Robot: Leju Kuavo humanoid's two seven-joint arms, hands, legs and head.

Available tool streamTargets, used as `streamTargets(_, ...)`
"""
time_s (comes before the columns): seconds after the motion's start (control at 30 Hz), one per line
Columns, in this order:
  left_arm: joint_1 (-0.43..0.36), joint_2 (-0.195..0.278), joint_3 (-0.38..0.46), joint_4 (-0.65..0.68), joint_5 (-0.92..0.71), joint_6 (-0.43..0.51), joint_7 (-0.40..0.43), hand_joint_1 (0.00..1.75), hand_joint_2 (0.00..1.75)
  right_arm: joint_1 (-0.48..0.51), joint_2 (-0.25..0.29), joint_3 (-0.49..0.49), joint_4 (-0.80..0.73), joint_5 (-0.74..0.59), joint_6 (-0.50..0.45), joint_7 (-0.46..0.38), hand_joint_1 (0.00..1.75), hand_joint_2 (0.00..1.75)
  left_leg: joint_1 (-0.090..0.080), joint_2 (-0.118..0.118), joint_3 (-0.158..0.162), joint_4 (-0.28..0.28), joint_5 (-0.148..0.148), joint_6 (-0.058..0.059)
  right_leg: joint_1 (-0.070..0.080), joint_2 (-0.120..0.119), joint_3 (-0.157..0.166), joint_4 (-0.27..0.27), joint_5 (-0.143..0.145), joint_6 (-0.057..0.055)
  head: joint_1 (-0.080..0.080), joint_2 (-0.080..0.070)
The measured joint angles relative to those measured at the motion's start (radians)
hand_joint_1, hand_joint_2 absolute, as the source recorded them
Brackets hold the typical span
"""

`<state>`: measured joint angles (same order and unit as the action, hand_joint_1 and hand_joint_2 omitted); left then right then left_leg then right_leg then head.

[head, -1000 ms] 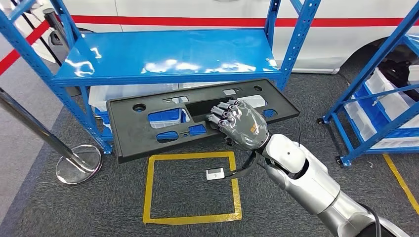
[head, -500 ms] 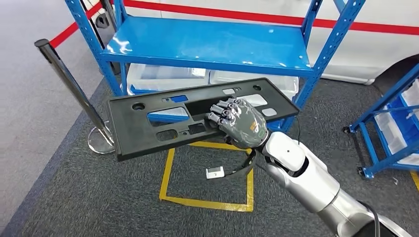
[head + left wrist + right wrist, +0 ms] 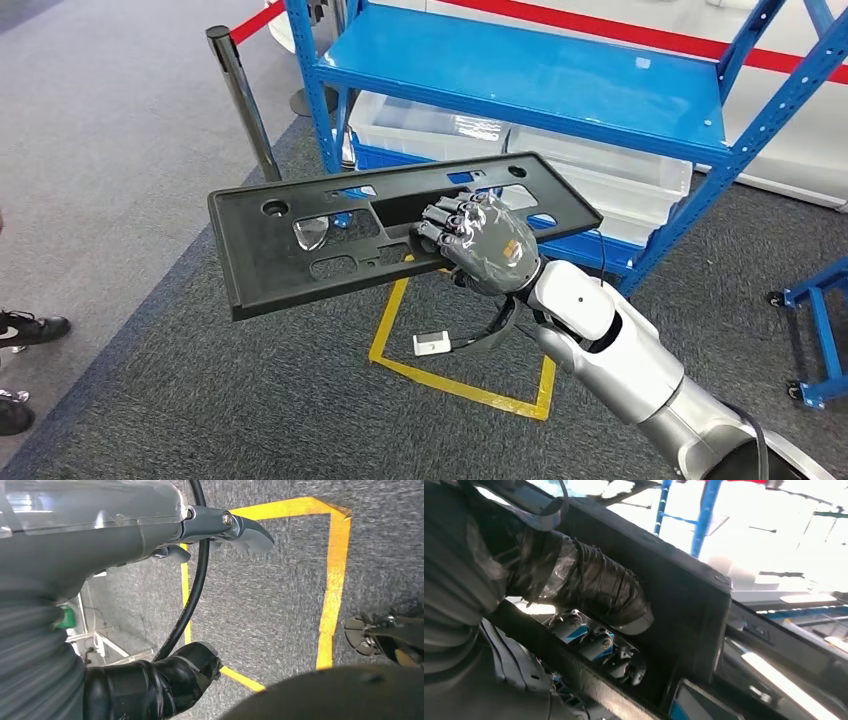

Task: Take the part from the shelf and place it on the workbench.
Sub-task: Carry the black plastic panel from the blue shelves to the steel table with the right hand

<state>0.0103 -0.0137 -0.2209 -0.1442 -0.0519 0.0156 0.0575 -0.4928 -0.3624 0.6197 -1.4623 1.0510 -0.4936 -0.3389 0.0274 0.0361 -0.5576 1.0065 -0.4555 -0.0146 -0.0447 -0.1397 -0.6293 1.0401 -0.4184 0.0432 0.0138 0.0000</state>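
We see grey carpet floor point(image 3: 200, 400) with a yellow taped square point(image 3: 465, 385) marked on it, and a blue metal shelf point(image 3: 560, 75) standing beyond the square; clear plastic bins point(image 3: 600, 190) sit on the shelf's lower level. A black stanchion post point(image 3: 240, 100) with a red belt stands left of the shelf, and a person's shoes point(image 3: 25, 330) show at the left edge of the head view.

The part point(image 3: 290, 260), a long flat black plastic panel with several cutouts, is in the air in front of the shelf, above the carpet and the near edge of the taped square, roughly level. The right hand point(image 3: 480, 245) grips it near the middle of its long edge: fingers point(image 3: 445, 220) curl through a rectangular opening, and the right wrist view shows the thumb point(image 3: 594, 592) pressed against the panel's underside.

The left hand point(image 3: 100, 555) hangs over the carpet and yellow tape in its wrist view; it holds nothing, with thumb and fingers apart.
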Motion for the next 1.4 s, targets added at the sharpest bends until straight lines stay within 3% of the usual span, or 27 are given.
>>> streamTargets(0.07,-0.002,-0.001,0.000,0.000,0.000,0.000,0.000,0.00,1.75,0.001,0.003,0.001,0.002,0.000,0.001,0.000,1.75,1.75,-0.001,-0.018,-0.015,-0.009,0.024,0.027,-0.004,0.062,-0.022,0.064,-0.071,0.001,0.002,0.000)
streamTargets(0.1,-0.003,-0.001,0.000,0.000,0.000,0.000,0.000,0.00,1.75,0.002,0.003,0.002,0.004,0.000,0.002,0.000,1.75,1.75,-0.004,-0.027,-0.027,-0.010,0.033,0.034,-0.002,0.099,-0.039,0.122,-0.121,-0.002,0.002,0.000)
streamTargets(0.17,-0.003,-0.002,0.000,0.000,0.000,0.001,0.000,0.00,1.75,0.004,0.003,0.002,0.009,0.000,0.003,0.001,1.75,1.75,-0.012,-0.051,-0.053,-0.008,0.053,0.043,0.009,0.132,-0.067,0.239,-0.190,-0.011,0.003,0.000)
streamTargets(0.2,-0.002,-0.003,0.000,0.000,0.000,0.002,0.000,0.00,1.75,0.005,0.003,0.003,0.012,0.000,0.004,0.001,1.75,1.75,-0.017,-0.064,-0.066,-0.006,0.062,0.044,0.015,0.137,-0.064,0.263,-0.196,-0.016,0.003,0.000)
streamTargets(0.23,-0.002,-0.004,0.000,0.000,0.000,0.002,0.000,0.00,1.75,0.006,0.003,0.003,0.014,0.000,0.004,0.001,1.75,1.75,-0.020,-0.079,-0.079,-0.003,0.071,0.044,0.020,0.140,-0.041,0.247,-0.183,-0.023,0.003,0.000)
streamTargets(0.27,-0.002,-0.005,0.000,0.000,0.000,0.003,0.000,0.00,1.75,0.005,0.004,0.003,0.016,0.000,0.004,0.001,1.75,1.75,-0.023,-0.094,-0.092,0.001,0.080,0.043,0.025,0.147,0.000,0.195,-0.158,-0.031,0.003,0.000)
streamTargets(0.33,-0.003,-0.008,-0.001,0.000,0.000,0.003,0.000,0.00,1.75,0.004,0.004,0.004,0.018,0.000,0.004,0.001,1.75,1.75,-0.025,-0.121,-0.115,0.010,0.095,0.038,0.030,0.188,0.085,0.062,-0.127,-0.046,0.002,0.000)
streamTargets(0.4,0.000,-0.010,-0.002,0.000,0.000,0.005,0.000,0.00,1.75,0.003,0.005,0.004,0.020,-0.001,0.005,0.001,1.75,1.75,-0.025,-0.144,-0.129,0.013,0.111,0.030,0.033,0.218,0.117,0.000,-0.122,-0.051,0.003,0.000)
streamTargets(0.47,0.005,-0.009,-0.003,0.001,0.000,0.006,0.000,0.00,1.75,0.002,0.009,0.005,0.022,-0.001,0.005,0.001,1.75,1.75,-0.026,-0.166,-0.137,0.006,0.131,0.019,0.031,0.198,0.110,-0.004,-0.109,-0.053,0.004,0.000)
streamTargets(0.5,0.008,-0.009,-0.003,0.002,0.000,0.007,0.000,0.00,1.75,0.000,0.012,0.005,0.022,-0.001,0.006,0.001,1.75,1.75,-0.028,-0.159,-0.144,0.008,0.129,0.014,0.028,0.184,0.105,-0.008,-0.102,-0.057,0.003,0.000)
streamTargets(0.57,0.006,-0.009,-0.005,0.004,0.000,0.008,-0.001,0.00,1.75,-0.002,0.018,0.005,0.023,-0.001,0.007,0.001,1.75,1.75,-0.030,-0.110,-0.167,0.058,0.074,0.001,0.023,0.152,0.091,-0.016,-0.081,-0.072,-0.002,0.000)
streamTargets(0.6,0.005,-0.010,-0.006,0.004,0.000,0.008,-0.001,0.00,1.75,-0.003,0.018,0.005,0.024,-0.001,0.007,0.001,1.75,1.75,-0.028,-0.077,-0.183,0.112,0.024,-0.006,0.027,0.138,0.084,-0.016,-0.073,-0.077,-0.004,0.000)
streamTargets(0.67,0.002,-0.011,-0.006,0.004,-0.001,0.008,-0.001,0.00,1.75,-0.003,0.018,0.006,0.025,-0.001,0.007,0.001,1.75,1.75,-0.018,-0.048,-0.209,0.237,-0.052,-0.018,0.032,0.108,0.063,-0.013,-0.059,-0.079,-0.005,0.000)
streamTargets(0.73,0.002,-0.012,-0.007,0.004,0.000,0.008,-0.001,0.00,1.75,-0.003,0.019,0.006,0.028,0.000,0.008,0.001,1.75,1.75,-0.013,-0.041,-0.191,0.283,-0.051,-0.023,0.035,0.077,0.039,-0.005,-0.048,-0.078,-0.005,0.000)
streamTargets(0.8,-0.001,-0.013,-0.007,0.004,0.000,0.007,-0.001,0.00,1.75,-0.007,0.022,0.006,0.029,0.000,0.008,0.000,1.75,1.75,-0.015,-0.021,-0.105,0.198,-0.015,-0.017,0.039,0.049,0.020,0.002,-0.039,-0.076,-0.005,0.000)
streamTargets(0.87,-0.005,-0.012,-0.008,0.004,0.001,0.004,-0.001,0.00,1.75,-0.017,0.029,0.007,0.031,0.001,0.010,-0.001,1.75,1.75,-0.026,0.019,-0.008,0.066,-0.019,0.000,0.042,0.024,0.010,0.004,-0.028,-0.069,-0.005,0.000)
streamTargets(0.93,-0.007,-0.012,-0.008,0.004,0.005,0.002,-0.001,0.00,1.75,-0.029,0.041,0.009,0.037,0.002,0.013,-0.001,1.75,1.75,-0.040,0.031,0.022,0.001,-0.027,0.019,0.039,-0.001,0.008,-0.001,-0.016,-0.058,-0.005,0.000)
streamTargets(0.97,-0.007,-0.012,-0.008,0.004,0.008,0.002,-0.001,0.00,1.75,-0.035,0.049,0.011,0.041,0.002,0.015,-0.001,1.75,1.75,-0.043,0.021,0.017,-0.009,-0.017,0.029,0.036,-0.013,0.008,-0.005,-0.008,-0.052,-0.005,0.000)
streamTargets(1.0,-0.007,-0.013,-0.008,0.004,0.011,0.001,-0.001,0.00,1.75,-0.039,0.057,0.014,0.046,0.002,0.017,-0.001,1.75,1.75,-0.043,0.011,0.014,-0.020,-0.003,0.037,0.034,-0.008,0.008,-0.006,-0.008,-0.046,-0.005,0.000)
streamTargets(1.07,-0.012,-0.016,-0.008,0.004,0.015,-0.001,-0.001,0.00,1.75,-0.048,0.068,0.021,0.053,0.003,0.020,-0.002,1.75,1.75,-0.037,-0.008,0.008,-0.042,0.027,0.054,0.030,0.048,-0.005,0.027,-0.053,-0.038,-0.004,0.000)
streamTargets(1.13,-0.018,-0.018,-0.007,0.004,0.019,-0.003,-0.001,0.00,1.75,-0.054,0.071,0.027,0.061,0.003,0.022,-0.003,1.75,1.75,-0.033,-0.028,-0.014,-0.047,0.052,0.063,0.029,0.115,-0.034,0.130,-0.145,-0.035,-0.004,0.000)
streamTargets(1.17,-0.019,-0.018,-0.007,0.004,0.021,-0.003,-0.001,0.00,1.75,-0.055,0.071,0.029,0.064,0.003,0.024,-0.003,1.75,1.75,-0.033,-0.040,-0.029,-0.044,0.062,0.064,0.029,0.129,-0.048,0.190,-0.180,-0.033,-0.003,0.000)
streamTargets(1.2,-0.019,-0.018,-0.007,0.004,0.023,-0.004,-0.001,0.00,1.75,-0.055,0.072,0.032,0.067,0.004,0.025,-0.003,1.75,1.75,-0.032,-0.054,-0.046,-0.039,0.072,0.062,0.028,0.134,-0.052,0.231,-0.194,-0.031,-0.003,0.000)
streamTargets(1.23,-0.018,-0.018,-0.007,0.004,0.024,-0.005,-0.001,0.00,1.75,-0.056,0.074,0.033,0.070,0.004,0.025,-0.003,1.75,1.75,-0.031,-0.068,-0.063,-0.032,0.080,0.059,0.027,0.136,-0.040,0.241,-0.187,-0.029,-0.003,0.000)
streamTargets(1.3,-0.018,-0.019,-0.007,0.004,0.031,-0.007,-0.010,0.00,1.75,-0.060,0.078,0.037,0.074,0.004,0.026,-0.001,1.75,1.75,-0.024,-0.095,-0.100,-0.013,0.093,0.050,0.020,0.149,0.027,0.164,-0.140,-0.022,-0.003,0.000)
streamTargets(1.37,-0.018,-0.019,-0.005,0.003,0.042,-0.009,-0.028,0.00,1.75,-0.065,0.082,0.041,0.075,0.003,0.027,0.001,1.75,1.75,-0.021,-0.119,-0.135,0.011,0.103,0.037,0.013,0.193,0.098,0.058,-0.132,-0.018,-0.004,0.000)
streamTargets(1.4,-0.017,-0.018,-0.004,0.003,0.046,-0.010,-0.036,0.00,1.75,-0.066,0.083,0.043,0.076,0.002,0.027,0.002,1.75,1.75,-0.022,-0.131,-0.147,0.022,0.108,0.030,0.012,0.211,0.114,0.029,-0.142,-0.020,-0.004,0.000)
